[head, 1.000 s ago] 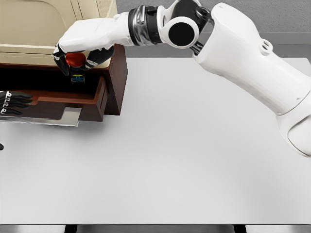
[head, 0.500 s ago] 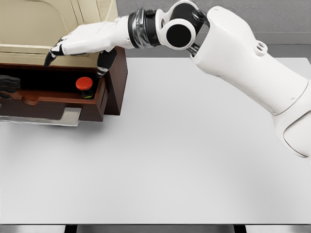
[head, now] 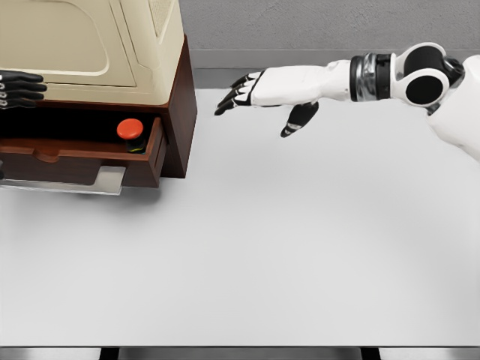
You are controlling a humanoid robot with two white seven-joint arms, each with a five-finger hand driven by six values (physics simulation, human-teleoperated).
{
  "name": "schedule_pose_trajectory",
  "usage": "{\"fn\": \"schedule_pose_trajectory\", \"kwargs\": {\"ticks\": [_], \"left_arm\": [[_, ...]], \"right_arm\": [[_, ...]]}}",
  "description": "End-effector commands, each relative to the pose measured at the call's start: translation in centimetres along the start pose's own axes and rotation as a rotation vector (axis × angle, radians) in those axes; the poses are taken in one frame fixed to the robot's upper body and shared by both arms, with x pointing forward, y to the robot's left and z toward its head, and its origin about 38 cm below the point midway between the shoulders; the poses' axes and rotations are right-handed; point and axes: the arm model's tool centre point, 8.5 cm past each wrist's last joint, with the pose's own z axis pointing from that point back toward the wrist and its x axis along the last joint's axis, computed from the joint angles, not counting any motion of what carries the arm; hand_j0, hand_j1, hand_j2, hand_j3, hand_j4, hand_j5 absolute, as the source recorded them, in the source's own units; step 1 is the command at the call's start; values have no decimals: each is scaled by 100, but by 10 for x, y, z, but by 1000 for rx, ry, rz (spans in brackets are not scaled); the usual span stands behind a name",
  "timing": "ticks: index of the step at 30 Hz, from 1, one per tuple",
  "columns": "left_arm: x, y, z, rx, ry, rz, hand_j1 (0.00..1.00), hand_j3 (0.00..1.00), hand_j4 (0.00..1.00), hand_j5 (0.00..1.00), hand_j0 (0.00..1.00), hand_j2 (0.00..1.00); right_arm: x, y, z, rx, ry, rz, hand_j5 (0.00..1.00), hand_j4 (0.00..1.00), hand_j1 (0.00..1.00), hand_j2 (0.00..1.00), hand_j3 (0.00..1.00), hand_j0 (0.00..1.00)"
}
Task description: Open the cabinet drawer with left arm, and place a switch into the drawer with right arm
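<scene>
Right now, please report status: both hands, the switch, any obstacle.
Right hand open, empty, above white table. Left hand at left edge, holding nothing. Red-capped switch inside open brown wooden drawer. No obstacle seen.

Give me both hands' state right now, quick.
Left hand: at the picture's left edge by the cabinet, fingers extended, holding nothing.
Right hand: open over the table, empty.

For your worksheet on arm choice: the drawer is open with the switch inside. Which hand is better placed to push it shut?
Probably the left hand: it is by the cabinet, above the drawer; the right hand is away over the table.
</scene>
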Motion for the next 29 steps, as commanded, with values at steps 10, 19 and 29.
{"fn": "schedule_pose_trajectory", "kwargs": {"ticks": [10, 19, 29], "left_arm": [[0, -16, -34, -19, -233, 7, 100, 100, 100, 100, 100, 100], [-9, -35, -67, -52, -335, 49, 100, 100, 100, 100, 100, 100], [-7, -52, -101, -82, -437, 67, 100, 100, 100, 100, 100, 100]], "right_arm": [[-31, 68, 66, 79, 156, -112, 100, 100, 100, 100, 100, 100], [-32, 66, 71, 68, 164, -112, 100, 100, 100, 100, 100, 100], [-34, 73, 75, 77, 174, -123, 100, 100, 100, 100, 100, 100]]}}
